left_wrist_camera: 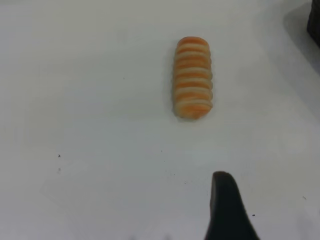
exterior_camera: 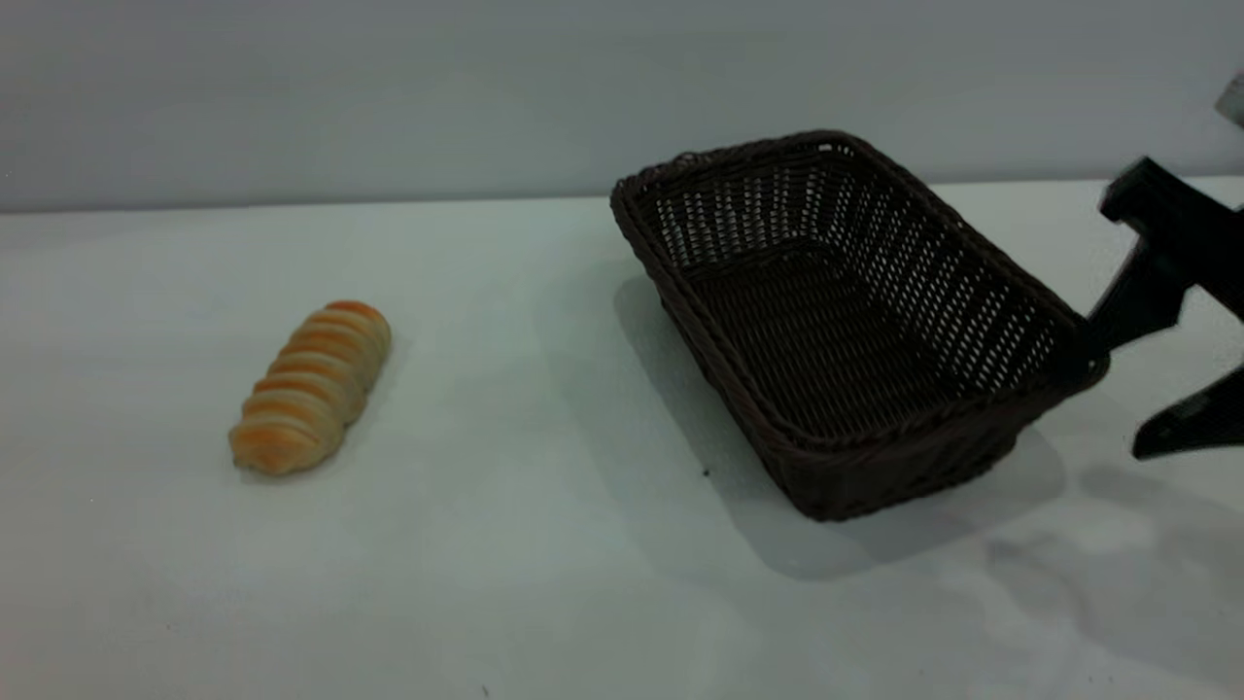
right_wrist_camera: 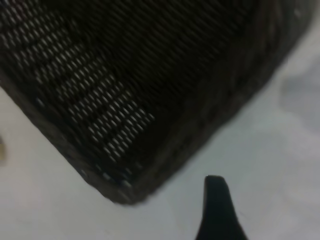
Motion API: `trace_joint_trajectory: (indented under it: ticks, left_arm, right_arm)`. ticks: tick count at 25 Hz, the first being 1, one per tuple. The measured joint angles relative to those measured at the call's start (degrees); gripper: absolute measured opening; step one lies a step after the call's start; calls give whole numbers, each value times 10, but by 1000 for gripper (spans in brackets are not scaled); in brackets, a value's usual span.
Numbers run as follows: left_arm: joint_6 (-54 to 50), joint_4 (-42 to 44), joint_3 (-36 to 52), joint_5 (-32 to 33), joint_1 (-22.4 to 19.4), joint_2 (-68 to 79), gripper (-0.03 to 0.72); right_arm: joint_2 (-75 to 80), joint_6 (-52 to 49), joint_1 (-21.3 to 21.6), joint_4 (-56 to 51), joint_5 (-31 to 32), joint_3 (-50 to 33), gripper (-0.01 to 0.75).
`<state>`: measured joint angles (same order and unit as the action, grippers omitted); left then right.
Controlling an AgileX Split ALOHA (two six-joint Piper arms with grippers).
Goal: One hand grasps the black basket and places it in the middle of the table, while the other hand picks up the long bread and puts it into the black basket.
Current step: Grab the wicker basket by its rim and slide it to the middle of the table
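The black basket (exterior_camera: 855, 321) stands on the table (exterior_camera: 544, 544) right of the middle, empty, one corner towards me. It fills the upper part of the right wrist view (right_wrist_camera: 125, 75). My right gripper (exterior_camera: 1118, 394) is open at the basket's right corner, its upper finger (exterior_camera: 1137, 301) at the rim and its lower finger (exterior_camera: 1191, 423) apart from the basket. The long bread (exterior_camera: 311, 387) lies on the table at the left, alone. The left wrist view shows it (left_wrist_camera: 193, 77) ahead of one dark finger (left_wrist_camera: 226, 207) of my open left gripper, well apart from it.
A pale wall runs behind the table's far edge (exterior_camera: 292, 206). Bare tabletop lies between the bread and the basket and along the front. A few tiny dark specks (exterior_camera: 707, 473) dot the surface.
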<state>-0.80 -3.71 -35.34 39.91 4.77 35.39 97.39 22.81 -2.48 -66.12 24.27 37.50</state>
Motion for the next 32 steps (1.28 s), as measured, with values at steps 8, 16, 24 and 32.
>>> trace_joint_trajectory:
  ticks: [8,16,24,32]
  left_arm:
    - [0,0,0,0,0,0,472]
    - [0,0,0,0,0,0,472]
    - [0,0,0,0,0,0,472]
    - [0,0,0,0,0,0,472]
  right_arm:
    - [76,48,0,-105,-7,39,528]
    - [161,57,0,-150,-35,82,516]
    - [227,56,0,-159,-41,137,184]
    - [174,50,0,-13,-20,141,185]
